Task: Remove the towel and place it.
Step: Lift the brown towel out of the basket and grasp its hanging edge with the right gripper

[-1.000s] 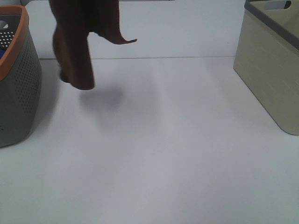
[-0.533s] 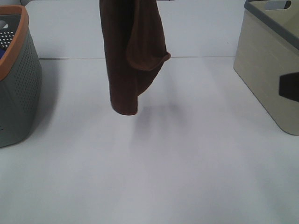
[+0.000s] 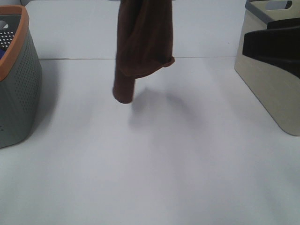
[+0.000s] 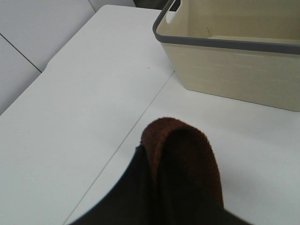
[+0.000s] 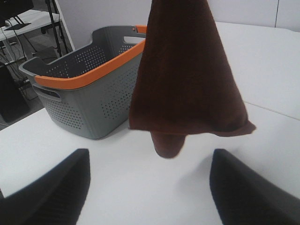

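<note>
The dark reddish-brown towel [image 3: 143,44] hangs bunched from above the top edge of the exterior view, its lower end just above the white table [image 3: 154,164], between the two baskets. In the left wrist view the towel [image 4: 185,159] bulges out of my left gripper [image 4: 164,192], which is shut on it; the gripper itself is out of the exterior view. My right gripper [image 5: 150,192] is open and empty, high over the table, facing the hanging towel [image 5: 187,75]. The right arm [image 3: 274,42] shows as a dark shape at the right edge.
A grey perforated basket with an orange rim [image 3: 16,89] stands at the left edge and also shows in the right wrist view [image 5: 84,89]. A beige basket with a grey rim [image 3: 267,89] stands at the right and also shows in the left wrist view [image 4: 234,70].
The towel has moved right, from beside the grey basket to near the table's middle. The right arm has come into view from the right edge.
</note>
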Tool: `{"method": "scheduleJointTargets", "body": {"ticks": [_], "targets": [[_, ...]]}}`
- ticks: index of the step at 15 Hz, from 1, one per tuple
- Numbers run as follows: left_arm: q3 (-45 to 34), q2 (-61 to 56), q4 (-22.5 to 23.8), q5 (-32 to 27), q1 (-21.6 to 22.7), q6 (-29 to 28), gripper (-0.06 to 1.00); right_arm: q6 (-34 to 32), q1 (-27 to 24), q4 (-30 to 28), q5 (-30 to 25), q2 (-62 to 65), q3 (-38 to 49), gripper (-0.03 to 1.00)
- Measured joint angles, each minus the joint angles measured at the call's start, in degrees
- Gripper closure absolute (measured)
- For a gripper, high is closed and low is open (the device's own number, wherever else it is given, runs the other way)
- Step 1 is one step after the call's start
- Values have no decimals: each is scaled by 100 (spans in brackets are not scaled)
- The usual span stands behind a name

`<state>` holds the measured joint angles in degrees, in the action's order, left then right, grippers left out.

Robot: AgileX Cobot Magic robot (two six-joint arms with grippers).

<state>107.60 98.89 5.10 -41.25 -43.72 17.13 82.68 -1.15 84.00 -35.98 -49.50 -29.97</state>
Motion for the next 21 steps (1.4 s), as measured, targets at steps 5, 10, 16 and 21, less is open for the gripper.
{"method": "scheduleJointTargets", "body": {"ticks": [5, 10, 16, 21], "targets": [[17, 338, 0, 178, -309, -206, 93, 602, 0, 837, 11, -911, -6, 34], [17, 510, 0, 539, -464, -619, 93, 762, 0, 1215, -69, -1295, -6, 34], [23, 676, 0, 854, -481, -796, 93, 773, 0, 1490, -29, -1473, -6, 34], [23, 842, 0, 1106, -498, -796, 93, 728, 0, 1495, 40, -1977, -11, 34]]}}
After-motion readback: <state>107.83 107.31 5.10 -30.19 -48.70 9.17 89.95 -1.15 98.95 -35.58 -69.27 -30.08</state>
